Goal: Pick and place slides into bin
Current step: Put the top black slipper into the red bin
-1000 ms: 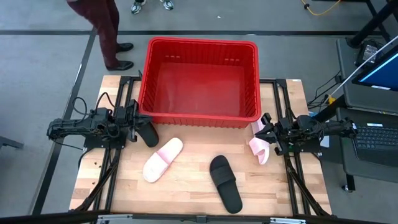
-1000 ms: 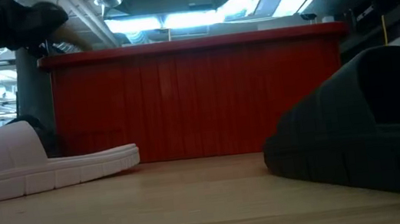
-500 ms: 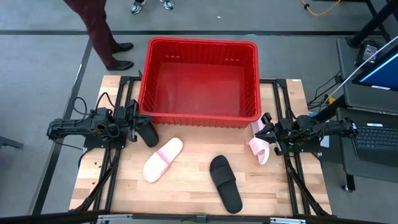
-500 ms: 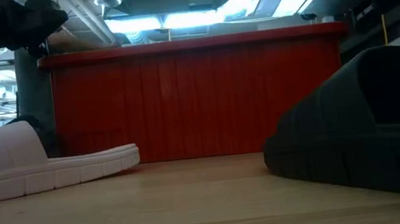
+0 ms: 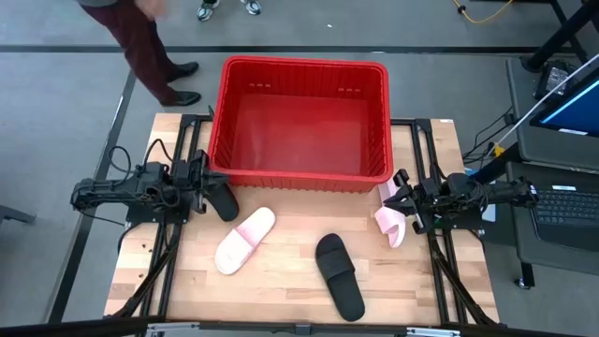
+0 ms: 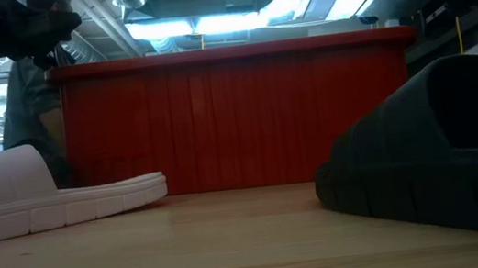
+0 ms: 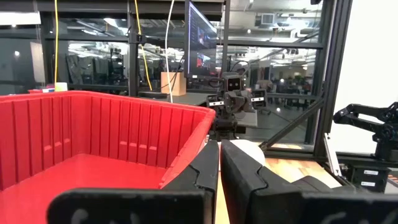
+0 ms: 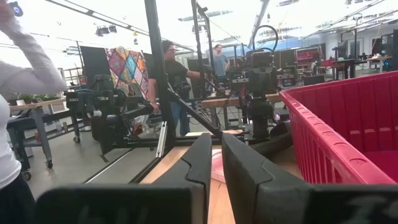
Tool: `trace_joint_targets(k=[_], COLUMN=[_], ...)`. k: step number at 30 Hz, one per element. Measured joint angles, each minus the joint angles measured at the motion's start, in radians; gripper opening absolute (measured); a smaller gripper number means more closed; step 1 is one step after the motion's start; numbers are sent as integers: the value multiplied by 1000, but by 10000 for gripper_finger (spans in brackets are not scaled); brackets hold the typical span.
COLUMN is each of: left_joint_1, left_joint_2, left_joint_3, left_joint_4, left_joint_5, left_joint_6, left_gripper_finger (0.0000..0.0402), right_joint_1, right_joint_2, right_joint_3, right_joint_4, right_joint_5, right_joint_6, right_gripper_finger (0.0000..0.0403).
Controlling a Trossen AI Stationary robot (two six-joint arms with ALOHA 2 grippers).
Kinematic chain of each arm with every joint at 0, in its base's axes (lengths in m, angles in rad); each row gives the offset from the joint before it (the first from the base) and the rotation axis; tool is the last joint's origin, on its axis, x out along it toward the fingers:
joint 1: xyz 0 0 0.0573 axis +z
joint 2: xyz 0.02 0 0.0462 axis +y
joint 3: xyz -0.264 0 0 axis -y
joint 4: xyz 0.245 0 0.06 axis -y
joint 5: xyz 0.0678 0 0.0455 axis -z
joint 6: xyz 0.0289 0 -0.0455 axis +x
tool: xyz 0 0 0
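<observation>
The red bin (image 5: 299,122) stands at the table's far middle. Four slides lie on the wood in front of it. One black slide (image 5: 223,199) is just below my left gripper's tip. A pink slide (image 5: 245,241) and a second black slide (image 5: 339,276) lie near the middle. Another pink slide (image 5: 389,223) sits under my right gripper's tip. My left gripper (image 5: 206,184) is shut at the bin's left near corner. My right gripper (image 5: 397,194) is slightly open at the bin's right near corner. Both point level at each other, with nothing between their fingers (image 7: 217,168) (image 8: 214,163).
A person (image 5: 150,47) stands on the floor beyond the table's far left corner. More people and equipment show in the room behind. A desk with a keyboard (image 5: 566,206) is off the right edge. Bare wood lies along the table's near edge.
Both arms and all the slides have kept still. The person beyond the far left corner has shifted a little to the left.
</observation>
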Motion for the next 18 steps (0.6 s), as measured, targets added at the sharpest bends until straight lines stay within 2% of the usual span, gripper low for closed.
trace_joint_targets(k=[18], left_joint_1=[0], left_joint_2=[0], left_joint_3=[0], left_joint_4=[0], left_joint_5=[0], left_joint_6=[0], left_gripper_finger=[8], right_joint_1=[0], right_joint_2=[0], right_joint_3=[0], right_joint_4=[-2], right_joint_5=[0], right_joint_6=[0], right_gripper_finger=[42])
